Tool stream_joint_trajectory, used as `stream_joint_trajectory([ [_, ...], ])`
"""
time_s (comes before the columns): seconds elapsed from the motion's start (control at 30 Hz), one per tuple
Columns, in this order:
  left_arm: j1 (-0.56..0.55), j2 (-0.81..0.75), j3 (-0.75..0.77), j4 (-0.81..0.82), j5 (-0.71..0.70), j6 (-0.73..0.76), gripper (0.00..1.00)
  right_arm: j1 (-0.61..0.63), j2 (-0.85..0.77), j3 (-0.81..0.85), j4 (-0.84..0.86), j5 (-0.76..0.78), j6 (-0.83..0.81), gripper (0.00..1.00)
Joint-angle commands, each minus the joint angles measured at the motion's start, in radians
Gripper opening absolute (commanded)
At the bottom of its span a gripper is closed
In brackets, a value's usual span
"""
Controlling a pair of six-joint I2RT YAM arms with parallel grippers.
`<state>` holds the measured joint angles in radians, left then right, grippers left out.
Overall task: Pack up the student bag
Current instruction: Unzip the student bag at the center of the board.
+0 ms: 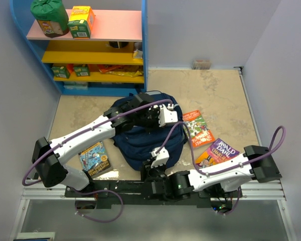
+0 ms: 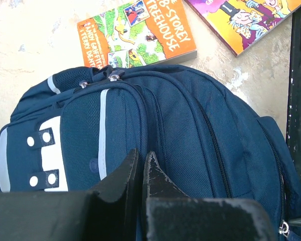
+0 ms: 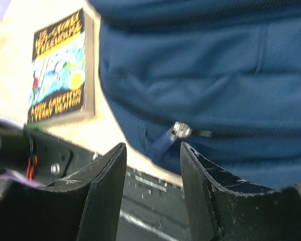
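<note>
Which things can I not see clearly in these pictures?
- Top view: the left arm covers the top of the student bag; open or zipped is unclear.
- Left wrist view: the shut left end effector hides whether it pinches fabric.
- Top view: the right arm cuts off the title of the purple book.
- Right wrist view: the zipper pull near the open right end effector is blurred.

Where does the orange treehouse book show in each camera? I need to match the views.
Top camera: the orange book lies on the table, just right of the backpack.
Left wrist: orange book at top centre, beyond the backpack.
Right wrist: not in it; only the blue book shows there, upper left.
Shared landmark: the navy backpack, in all three views.
</note>
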<state>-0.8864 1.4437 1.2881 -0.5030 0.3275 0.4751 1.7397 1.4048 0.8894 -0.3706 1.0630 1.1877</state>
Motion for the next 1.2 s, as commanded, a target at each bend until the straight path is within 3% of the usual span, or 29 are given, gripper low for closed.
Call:
stream_joint_trajectory([
  [0.0,-0.002,-0.045,0.057,0.061,0.021,0.028,0.0,-0.055,0.002,0.051,-0.011,0.006,0.038,0.5],
  [0.53,0.0,-0.049,0.063,0.063,0.028,0.04,0.0,-0.101,0.12,0.117,-0.079,-0.077,0.03,0.38],
  [0.63,-0.002,-0.043,0.069,0.066,0.03,0.039,0.0,-0.101,0.134,0.121,-0.097,-0.078,0.058,0.3],
  [0.73,-0.002,-0.036,0.079,0.072,0.035,0.028,0.0,-0.1,0.128,0.12,-0.103,-0.064,0.069,0.12],
  [0.83,-0.002,-0.026,0.089,0.083,0.035,0.025,0.0,-0.094,0.111,0.117,-0.053,-0.046,-0.008,0.0],
  [1.17,-0.002,0.029,0.155,0.083,0.033,0.0,0.0,0.006,0.256,0.302,-0.011,0.049,-0.267,0.0],
])
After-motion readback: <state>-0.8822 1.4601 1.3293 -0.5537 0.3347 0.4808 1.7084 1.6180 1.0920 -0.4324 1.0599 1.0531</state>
